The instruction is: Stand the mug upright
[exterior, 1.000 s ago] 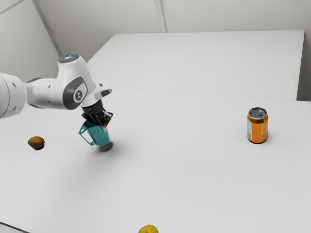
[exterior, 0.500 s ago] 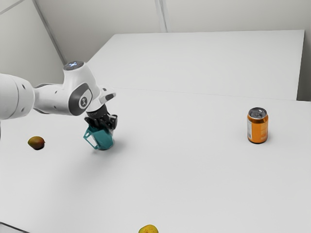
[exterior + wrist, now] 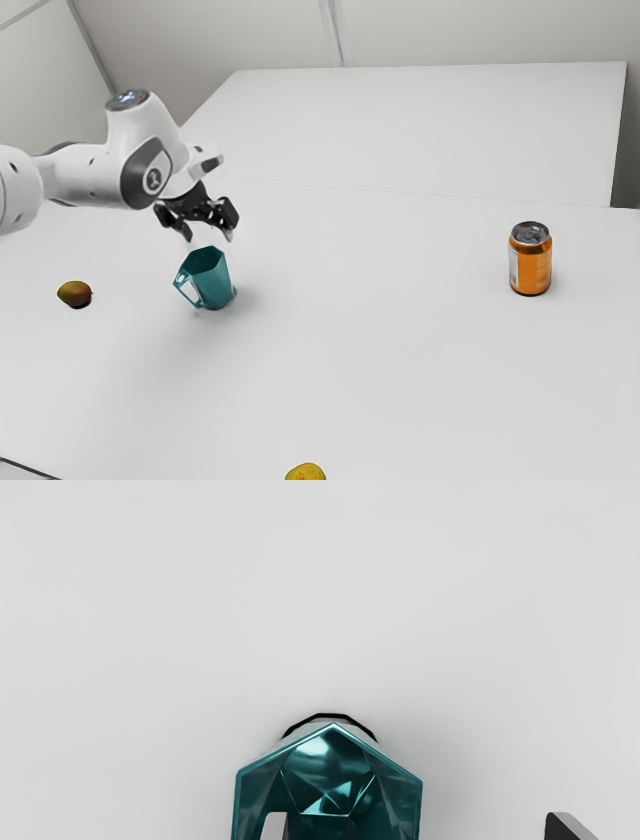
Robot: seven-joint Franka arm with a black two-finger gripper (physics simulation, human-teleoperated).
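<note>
The glossy teal faceted mug [image 3: 210, 281] looks upright; the unclenched black two-finger gripper [image 3: 209, 236] should be raised gently, rim untouched.

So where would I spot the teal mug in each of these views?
Exterior view: the mug is toward the exterior view's left, just below the gripper.
Wrist view: the mug is by the gripper's spread fingers, one overlapping its open mouth.
Shared landmark: the gripper, its fingers apart.
</note>
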